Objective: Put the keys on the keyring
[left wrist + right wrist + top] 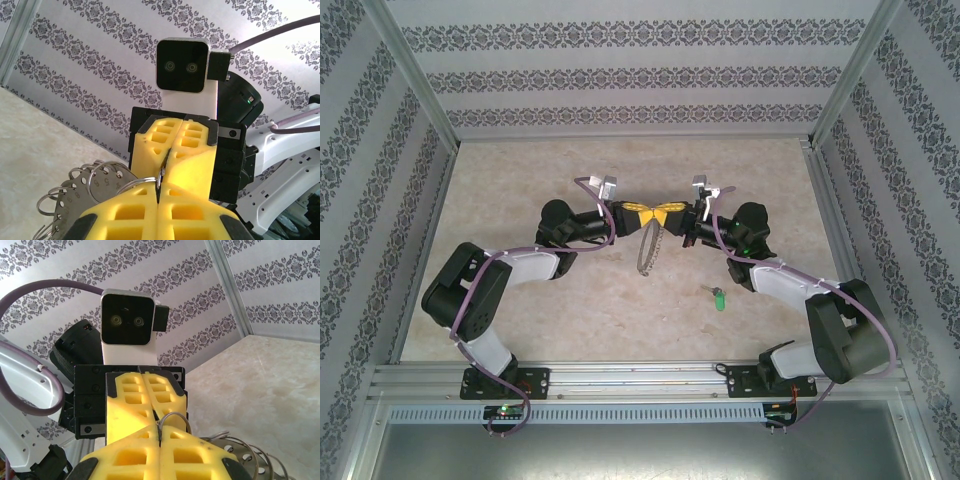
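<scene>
The left gripper (638, 213) and the right gripper (672, 213) meet tip to tip over the middle of the table (520, 190). Both are clenched on the keyring (649, 246). In the top view, this thin grey hoop with a beaded edge extends from the meeting point toward the near edge of the table. In the left wrist view, the left gripper's yellow fingers (125, 212) are pressed flat together. A thin wire loop (161, 175) is pinched in the seam between them. The right gripper stands directly opposite, its jaws also closed on that loop. Beside the fingers, on the left of this view, is a grey perforated plate (100, 190) carrying several small wire rings (the hole markings are too small to read). The right wrist view shows the matching arrangement. The right gripper's fingers (200, 455) are closed with the wire loop rising from their seam, and more small rings lie at the lower right. The key (718, 298) has a green head and lies flat on the table. It is on the right arm's side, near that arm's forearm, well apart from the keyring and not touched by either gripper.
</scene>
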`<state>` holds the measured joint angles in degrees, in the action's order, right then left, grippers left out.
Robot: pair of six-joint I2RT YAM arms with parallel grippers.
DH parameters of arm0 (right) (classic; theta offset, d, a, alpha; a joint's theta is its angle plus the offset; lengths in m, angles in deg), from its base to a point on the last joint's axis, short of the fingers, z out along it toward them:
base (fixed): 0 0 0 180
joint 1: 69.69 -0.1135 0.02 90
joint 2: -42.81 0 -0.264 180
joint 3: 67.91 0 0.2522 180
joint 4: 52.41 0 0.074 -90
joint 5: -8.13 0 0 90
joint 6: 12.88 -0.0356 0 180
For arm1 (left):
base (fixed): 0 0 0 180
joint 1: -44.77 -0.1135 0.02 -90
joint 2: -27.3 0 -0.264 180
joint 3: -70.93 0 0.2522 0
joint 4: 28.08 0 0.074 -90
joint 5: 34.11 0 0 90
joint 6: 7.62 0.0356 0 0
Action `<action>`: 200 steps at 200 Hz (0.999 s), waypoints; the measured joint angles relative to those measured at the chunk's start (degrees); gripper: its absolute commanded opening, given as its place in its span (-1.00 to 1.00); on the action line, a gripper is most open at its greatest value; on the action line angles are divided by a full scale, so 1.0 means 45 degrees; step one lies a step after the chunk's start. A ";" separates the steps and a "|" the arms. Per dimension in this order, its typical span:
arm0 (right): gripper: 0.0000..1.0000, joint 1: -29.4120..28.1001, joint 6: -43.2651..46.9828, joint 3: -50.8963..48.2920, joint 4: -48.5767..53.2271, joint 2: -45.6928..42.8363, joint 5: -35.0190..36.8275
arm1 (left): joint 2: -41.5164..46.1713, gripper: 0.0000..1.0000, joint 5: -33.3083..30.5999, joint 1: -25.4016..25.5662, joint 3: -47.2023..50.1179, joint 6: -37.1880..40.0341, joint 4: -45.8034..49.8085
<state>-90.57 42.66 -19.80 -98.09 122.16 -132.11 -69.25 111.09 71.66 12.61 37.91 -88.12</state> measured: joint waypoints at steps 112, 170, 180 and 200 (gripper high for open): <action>0.21 0.2055 -0.1093 -0.0816 -0.0053 -0.1229 0.1739 | 0.1321 -1.00 0.0257 0.0029 0.0000 0.2929 0.3342; 0.22 0.2603 -0.1700 -0.2011 0.0656 -0.1248 0.2895 | 0.2861 -1.00 -0.1044 0.0233 0.0330 0.6198 0.5459; 0.21 0.2623 -0.1705 -0.2171 0.0816 -0.1248 0.3041 | 0.3167 -1.00 -0.1443 0.0379 0.0656 0.6800 0.5464; 0.21 0.2623 -0.1705 -0.2467 0.1069 -0.1229 0.3230 | 0.3507 -1.00 -0.2166 0.0685 0.1180 0.7878 0.5421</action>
<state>-78.77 34.99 -30.90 -93.28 116.63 -117.57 -53.47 101.34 74.75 17.92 73.37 -63.73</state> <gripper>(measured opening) 0.606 0.053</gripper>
